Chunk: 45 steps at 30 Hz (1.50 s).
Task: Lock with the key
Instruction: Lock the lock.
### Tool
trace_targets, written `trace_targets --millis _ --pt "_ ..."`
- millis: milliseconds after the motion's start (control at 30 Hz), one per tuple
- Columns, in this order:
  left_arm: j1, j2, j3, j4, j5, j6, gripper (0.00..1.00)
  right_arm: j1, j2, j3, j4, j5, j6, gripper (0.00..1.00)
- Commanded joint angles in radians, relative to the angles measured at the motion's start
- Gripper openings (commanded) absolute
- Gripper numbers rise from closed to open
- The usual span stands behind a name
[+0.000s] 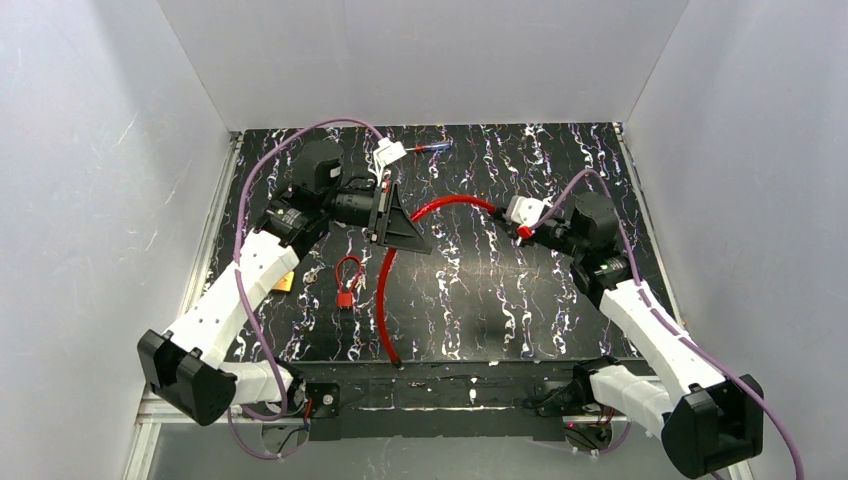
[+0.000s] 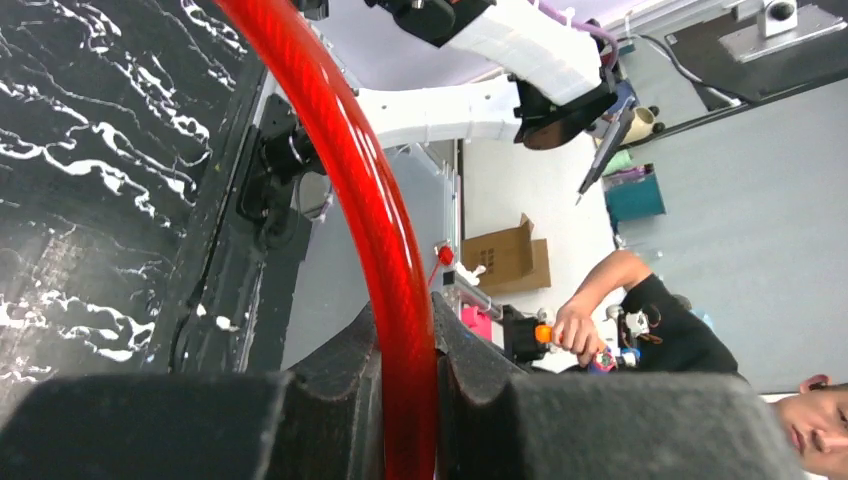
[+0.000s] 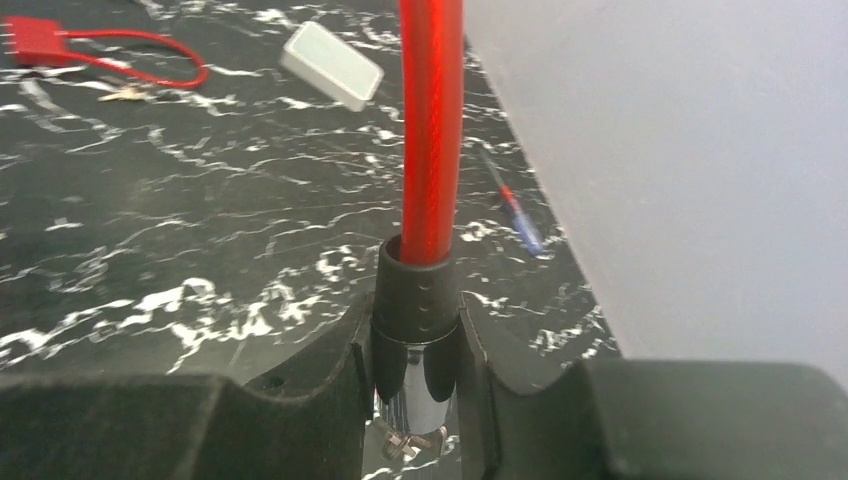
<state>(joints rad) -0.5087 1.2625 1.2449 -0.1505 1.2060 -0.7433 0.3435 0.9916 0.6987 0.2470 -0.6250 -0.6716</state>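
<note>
A thick red cable (image 1: pixel 385 290) runs from the table's front edge up through my left gripper (image 1: pixel 392 225) and arcs over to my right gripper (image 1: pixel 521 226). In the left wrist view, the left gripper (image 2: pixel 405 350) is shut on the red cable (image 2: pixel 350 170). My right gripper (image 3: pixel 415 340) is closed around the cable's black collar (image 3: pixel 415 290), and a chrome tip (image 3: pixel 415 395) shows below it. A small metal piece sits under the tip; I cannot tell whether it is a key. A small red padlock (image 3: pixel 30 40) with a thin red loop lies on the table, a small key (image 3: pixel 125 93) beside it.
A white box (image 1: pixel 391 152) and a screwdriver (image 1: pixel 430 148) lie near the back wall. The small red padlock (image 1: pixel 347 290) lies left of the cable. An orange item (image 1: pixel 285 282) peeks out under the left arm. White walls enclose the black marbled table (image 1: pixel 500 310).
</note>
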Motion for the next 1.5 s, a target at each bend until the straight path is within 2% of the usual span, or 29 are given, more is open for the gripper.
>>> trace_targets --millis 0,67,133,233,333,433,533,600,633,700,767,833,967,1067,1167,1233,1300,1467 --pt "-0.002 -0.029 0.209 -0.409 -0.039 0.502 0.00 0.005 -0.043 0.088 -0.316 -0.135 -0.082 0.01" --pt "-0.002 -0.017 0.296 -0.569 -0.153 0.693 0.00 0.005 -0.065 0.100 -0.429 -0.202 -0.077 0.01" --pt "-0.003 -0.017 0.349 -0.644 -0.263 0.850 0.00 0.005 -0.085 0.109 -0.575 -0.282 -0.104 0.01" --pt "-0.004 -0.057 0.367 -0.631 -0.425 1.007 0.00 0.005 -0.120 0.107 -0.752 -0.405 -0.116 0.01" --pt "-0.004 -0.111 0.349 -0.548 -0.546 1.111 0.00 0.005 -0.146 0.108 -0.875 -0.514 -0.087 0.01" --pt "-0.004 -0.155 0.323 -0.448 -0.582 1.142 0.00 0.005 -0.156 0.099 -0.927 -0.599 0.011 0.02" --pt "-0.004 -0.168 0.319 -0.427 -0.516 1.159 0.00 0.005 -0.158 0.098 -0.940 -0.639 0.062 0.04" --pt "-0.004 -0.155 0.330 -0.462 -0.461 1.137 0.00 0.005 -0.155 0.105 -0.906 -0.638 0.112 0.08" --pt "-0.004 -0.143 0.336 -0.481 -0.437 1.116 0.00 0.005 -0.153 0.109 -0.866 -0.627 0.158 0.15" --pt "-0.004 -0.119 0.347 -0.517 -0.411 1.062 0.00 0.005 -0.145 0.112 -0.756 -0.588 0.287 0.39" --pt "-0.004 -0.093 0.356 -0.551 -0.414 1.011 0.00 0.005 -0.134 0.127 -0.681 -0.527 0.386 0.58" --pt "-0.004 -0.063 0.369 -0.587 -0.456 0.958 0.00 0.003 -0.118 0.142 -0.610 -0.448 0.492 0.73" --pt "-0.004 0.001 0.431 -0.678 -0.492 0.887 0.00 -0.006 -0.089 0.208 -0.601 -0.355 0.542 0.95" --pt "-0.004 0.016 0.449 -0.703 -0.504 0.853 0.00 -0.010 -0.094 0.248 -0.586 -0.247 0.564 0.98" --pt "-0.004 0.026 0.460 -0.711 -0.515 0.810 0.00 -0.012 -0.103 0.283 -0.571 -0.064 0.549 0.98" --pt "-0.004 0.034 0.470 -0.710 -0.520 0.759 0.00 -0.012 -0.099 0.311 -0.557 0.090 0.506 0.98" --pt "-0.004 0.042 0.476 -0.695 -0.516 0.687 0.00 -0.012 -0.089 0.337 -0.544 0.157 0.466 0.98" --pt "-0.002 0.033 0.456 -0.612 -0.504 0.502 0.00 -0.009 -0.053 0.391 -0.572 0.133 0.393 0.97"
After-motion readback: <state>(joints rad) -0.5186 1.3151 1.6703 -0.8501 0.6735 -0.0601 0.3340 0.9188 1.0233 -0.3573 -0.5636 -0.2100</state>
